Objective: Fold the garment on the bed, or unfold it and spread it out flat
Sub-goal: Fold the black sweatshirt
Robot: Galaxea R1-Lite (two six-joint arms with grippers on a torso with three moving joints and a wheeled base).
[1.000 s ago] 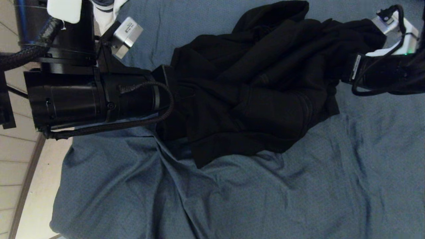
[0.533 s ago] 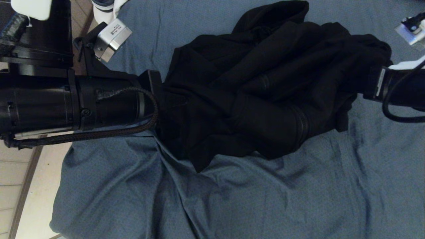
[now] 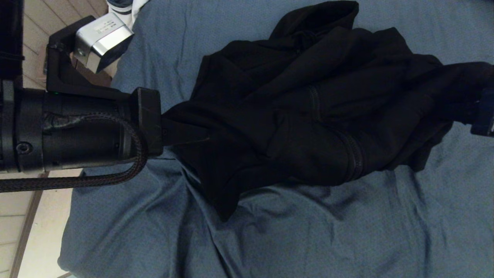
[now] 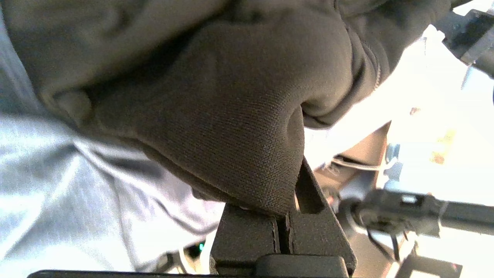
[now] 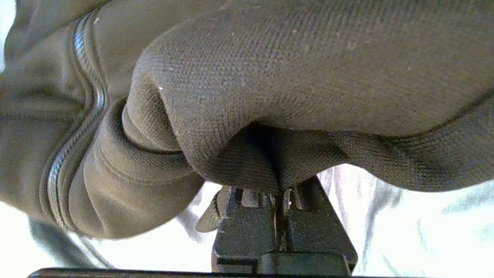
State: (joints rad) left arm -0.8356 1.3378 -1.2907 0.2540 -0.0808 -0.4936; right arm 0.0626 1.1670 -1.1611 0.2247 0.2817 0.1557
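Bunching over the bed (image 3: pixel 308 231), the garment (image 3: pixel 293 116) hides both fingertips; left claw (image 4: pixel 283 222) and right claw (image 5: pixel 279 200) clamp its fabric; right arm cut off at frame edge

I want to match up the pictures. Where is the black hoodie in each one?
Head view: the black hoodie lies bunched across the middle, stretched between both arms.
Left wrist view: it fills the top, pinched in the left gripper.
Right wrist view: it fills most of the picture, pinched in the right gripper.
Shared landmark: the blue-grey bed sheet.
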